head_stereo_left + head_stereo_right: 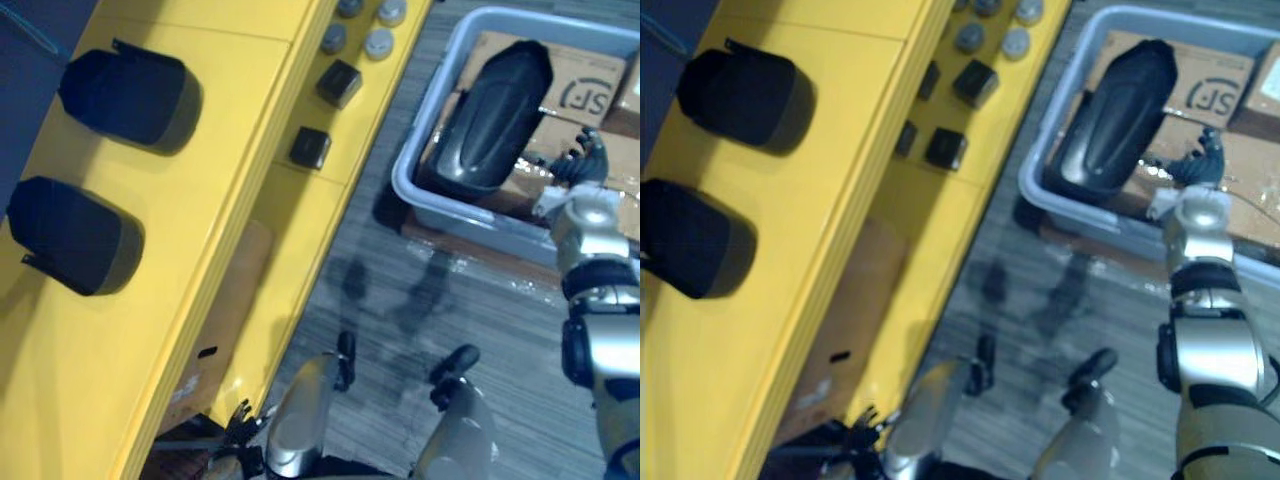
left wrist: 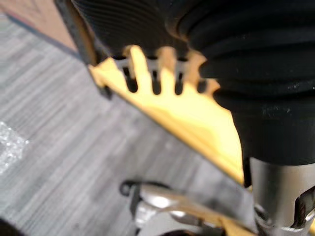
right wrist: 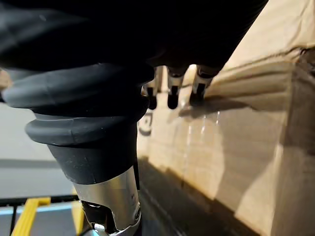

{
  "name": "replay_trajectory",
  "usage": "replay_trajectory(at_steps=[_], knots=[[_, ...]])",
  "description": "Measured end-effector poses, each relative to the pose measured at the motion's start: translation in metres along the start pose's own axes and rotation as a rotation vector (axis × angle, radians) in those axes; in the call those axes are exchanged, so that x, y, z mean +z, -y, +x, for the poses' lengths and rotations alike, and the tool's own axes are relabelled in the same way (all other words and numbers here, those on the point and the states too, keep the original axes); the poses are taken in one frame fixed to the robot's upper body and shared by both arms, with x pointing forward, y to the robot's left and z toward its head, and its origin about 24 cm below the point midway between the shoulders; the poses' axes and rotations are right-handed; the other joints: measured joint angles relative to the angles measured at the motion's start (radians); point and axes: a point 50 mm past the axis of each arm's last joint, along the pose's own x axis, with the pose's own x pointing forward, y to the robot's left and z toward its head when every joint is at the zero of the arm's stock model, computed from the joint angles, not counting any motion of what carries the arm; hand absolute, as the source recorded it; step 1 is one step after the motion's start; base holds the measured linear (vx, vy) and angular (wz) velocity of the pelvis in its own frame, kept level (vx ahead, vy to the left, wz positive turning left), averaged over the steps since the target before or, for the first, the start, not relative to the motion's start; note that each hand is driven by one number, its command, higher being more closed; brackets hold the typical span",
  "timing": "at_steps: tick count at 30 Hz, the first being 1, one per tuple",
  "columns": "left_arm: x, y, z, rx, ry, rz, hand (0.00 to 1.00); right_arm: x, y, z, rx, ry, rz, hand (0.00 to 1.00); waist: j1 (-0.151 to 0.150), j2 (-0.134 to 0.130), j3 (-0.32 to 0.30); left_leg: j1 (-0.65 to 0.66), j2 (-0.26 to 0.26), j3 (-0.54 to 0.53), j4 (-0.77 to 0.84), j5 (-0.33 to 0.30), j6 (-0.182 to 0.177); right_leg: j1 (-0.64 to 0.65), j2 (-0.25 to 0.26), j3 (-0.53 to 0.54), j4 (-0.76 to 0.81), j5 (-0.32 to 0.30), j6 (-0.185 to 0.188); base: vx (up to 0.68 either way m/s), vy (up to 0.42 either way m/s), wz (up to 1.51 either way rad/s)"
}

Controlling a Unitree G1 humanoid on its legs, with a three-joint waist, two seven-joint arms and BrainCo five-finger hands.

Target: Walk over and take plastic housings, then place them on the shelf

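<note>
While aslant in the grey tub (image 1: 420, 190), black housing (image 1: 495, 120) with cardboard boxes (image 1: 590, 85).

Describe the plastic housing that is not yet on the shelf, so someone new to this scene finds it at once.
Right of the yellow shelf a pale grey tub holds cardboard boxes. The housing is the long black shell leaning on those boxes at the tub's left side, next to the right hand. The two other housings lie on the shelf top.
</note>
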Motion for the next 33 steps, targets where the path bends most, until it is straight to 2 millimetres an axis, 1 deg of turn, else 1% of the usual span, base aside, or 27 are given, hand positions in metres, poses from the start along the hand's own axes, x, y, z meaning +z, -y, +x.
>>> replay_trajectory(at_steps=[7,9,11,12,13,14,15,16,17,18,20,22,23,24,25,26,28,29,31,33], knots=[[-0.011,0.001,-0.001,-0.029,-0.053,-0.033,0.0,0.007,0.0,0.001,-0.065,0.015,-0.034,0.0,0.009,0.01,-0.007,-0.014,-0.003,-0.003,0.006,0.004,0.007,-0.008,-0.008,-0.007,0.006,-0.003,-0.003,-0.06,0.031,0.03],[-0.013,0.002,-0.002,-0.033,-0.068,-0.035,0.0,0.005,0.0,0.001,-0.077,-0.014,-0.054,0.0,0.013,0.019,-0.013,-0.016,-0.003,-0.003,0.006,0.004,0.009,-0.008,-0.009,-0.007,0.005,-0.003,-0.004,-0.06,0.048,0.01],[-0.016,0.005,-0.002,-0.042,-0.085,-0.031,0.0,0.0,0.001,0.001,-0.08,-0.05,-0.07,0.0,0.015,0.032,-0.022,-0.021,-0.002,-0.005,0.006,0.004,0.009,-0.009,-0.009,-0.01,0.003,-0.003,-0.004,-0.04,0.045,0.03],[-0.018,0.006,-0.003,-0.044,-0.093,-0.034,0.0,0.002,0.002,0.002,-0.083,-0.055,-0.079,0.0,0.016,0.04,-0.027,-0.028,-0.002,-0.008,0.008,0.004,0.009,-0.011,-0.008,-0.014,0.003,-0.003,-0.004,-0.02,0.038,0.09],[-0.019,0.009,-0.003,-0.048,-0.101,-0.035,0.0,0.005,0.006,0.003,-0.09,-0.063,-0.096,0.0,0.016,0.049,-0.034,-0.035,-0.002,-0.013,0.012,0.004,0.009,-0.012,-0.008,-0.022,0.002,-0.003,-0.003,-0.02,0.036,0.1],[-0.02,0.01,-0.003,-0.051,-0.106,-0.037,0.0,0.005,0.012,0.004,-0.102,-0.079,-0.114,0.0,0.023,0.055,-0.038,-0.037,-0.001,-0.016,0.012,0.004,0.009,-0.012,-0.007,-0.026,0.002,-0.003,-0.003,-0.02,0.042,0.08],[-0.02,0.01,-0.003,-0.051,-0.106,-0.037,0.0,0.005,0.012,0.004,-0.102,-0.079,-0.114,0.0,0.023,0.055,-0.038,-0.037,-0.001,-0.016,0.012,0.004,0.009,-0.012,-0.007,-0.026,0.002,-0.003,-0.003,-0.01,0.035,0.03],[-0.02,0.012,-0.003,-0.059,-0.108,-0.033,0.0,0.005,0.02,0.004,-0.118,-0.106,-0.165,0.0,0.034,0.06,-0.042,-0.038,0.001,-0.018,0.012,0.004,0.009,-0.012,-0.007,-0.027,0.002,-0.003,-0.004,-0.01,0.034,0.01],[-0.02,0.012,-0.003,-0.06,-0.11,-0.032,0.0,0.006,0.022,0.005,-0.119,-0.115,-0.186,0.0,0.035,0.062,-0.043,-0.039,0.001,-0.019,0.013,0.004,0.009,-0.012,-0.008,-0.028,0.003,-0.003,-0.004,-0.01,0.028,0.04],[-0.021,0.013,-0.003,-0.063,-0.116,-0.026,0.0,0.008,0.025,0.006,-0.125,-0.13,-0.214,1.0,0.037,0.066,-0.046,-0.044,0.001,-0.022,0.019,0.004,0.009,-0.012,-0.008,-0.032,0.003,-0.003,-0.004,-0.02,0.047,0.05],[-0.022,0.014,-0.003,-0.069,-0.12,-0.019,0.0,0.01,0.028,0.006,-0.135,-0.152,-0.244,1.0,0.044,0.069,-0.048,-0.049,0.001,-0.022,0.02,0.004,0.009,-0.016,-0.008,-0.032,0.004,-0.003,-0.004,-0.03,0.046,0.03],[-0.02,0.016,-0.002,-0.085,-0.116,-0.015,0.0,0.011,0.038,0.007,-0.165,-0.182,-0.306,1.0,0.065,0.073,-0.051,-0.052,0.001,-0.025,0.02,0.003,0.009,-0.016,-0.01,-0.034,0.005,-0.009,-0.012,-0.04,0.045,0.04],[-0.02,0.017,-0.002,-0.094,-0.119,-0.016,0.0,0.013,0.044,0.007,-0.175,-0.196,-0.36,1.0,0.07,0.075,-0.053,-0.058,0.0,-0.029,0.022,0.002,0.01,-0.017,-0.011,-0.04,0.004,-0.01,-0.012,-0.04,0.041,0.11],[-0.02,0.017,-0.002,-0.096,-0.12,-0.016,0.0,0.014,0.045,0.007,-0.177,-0.202,-0.385,1.0,0.07,0.078,-0.055,-0.065,0.0,-0.035,0.025,0.002,0.01,-0.017,-0.011,-0.047,0.003,-0.01,-0.012,-0.04,0.04,0.22],[-0.019,0.018,-0.001,-0.102,-0.12,-0.015,0.0,0.017,0.052,0.007,-0.188,-0.215,-0.455,1.0,0.07,0.084,-0.059,-0.08,-0.002,-0.049,0.029,0.002,0.01,-0.018,-0.012,-0.062,0.001,-0.01,-0.013,-0.03,0.034,0.21],[-0.019,0.018,-0.001,-0.107,-0.12,-0.015,0.0,0.019,0.055,0.007,-0.198,-0.22,-0.492,1.0,0.071,0.084,-0.059,-0.084,-0.002,-0.052,0.029,0.002,0.01,-0.02,-0.013,-0.067,0.001,-0.011,-0.013,-0.03,0.045,0.18],[-0.019,0.018,-0.001,-0.116,-0.119,-0.016,0.0,0.022,0.064,0.006,-0.248,-0.262,-0.627,1.0,0.087,0.086,-0.061,-0.084,-0.002,-0.054,0.024,0.003,0.01,-0.02,-0.015,-0.072,0.0,-0.012,-0.013,-0.01,0.045,0.06],[-0.019,0.019,-0.001,-0.116,-0.119,-0.015,0.0,0.023,0.065,0.006,-0.253,-0.271,-0.659,1.0,0.089,0.088,-0.062,-0.084,-0.002,-0.056,0.023,0.004,0.01,-0.018,-0.015,-0.075,0.0,-0.012,-0.012,0.02,0.037,0.05],[-0.018,0.019,-0.001,-0.121,-0.113,-0.013,0.0,0.026,0.069,0.005,-0.293,-0.3,-0.78,1.0,0.098,0.09,-0.064,-0.084,-0.003,-0.059,0.02,0.007,0.009,-0.016,-0.014,-0.081,0.002,-0.011,-0.01,0.03,0.026,0.06],[-0.016,0.02,-0.001,-0.125,-0.099,-0.011,0.0,0.025,0.074,0.003,-0.321,-0.335,-0.831,1.0,0.104,0.09,-0.064,-0.084,-0.003,-0.063,0.021,0.007,0.009,-0.013,-0.014,-0.086,0.002,-0.011,-0.009,0.03,0.021,0.07]])
